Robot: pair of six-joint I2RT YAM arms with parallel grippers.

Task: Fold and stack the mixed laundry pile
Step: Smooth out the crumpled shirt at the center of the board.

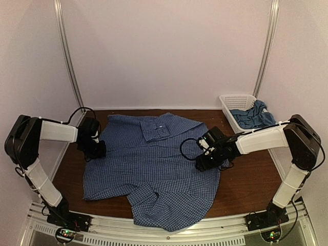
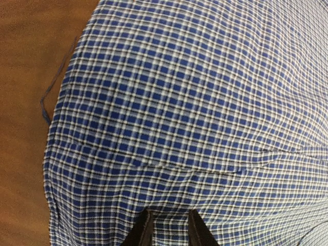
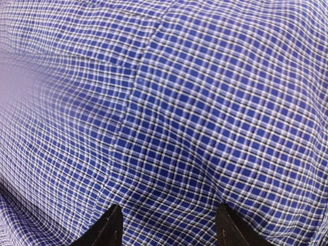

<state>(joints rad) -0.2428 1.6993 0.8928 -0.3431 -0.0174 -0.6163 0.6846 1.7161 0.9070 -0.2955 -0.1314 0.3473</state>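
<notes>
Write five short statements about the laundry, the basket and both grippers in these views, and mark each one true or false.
1. The checked shirt lies spread out on the table. True.
2. The teal t-shirt lies on top of the checked shirt. False: it sits in the basket, apart from the shirt.
3. The right gripper has its fingers wide apart over checked cloth. True.
4. The basket stands at the table's far left corner. False: it stands at the far right corner.
5. The left gripper is at the shirt's left side, near its edge. True.
</notes>
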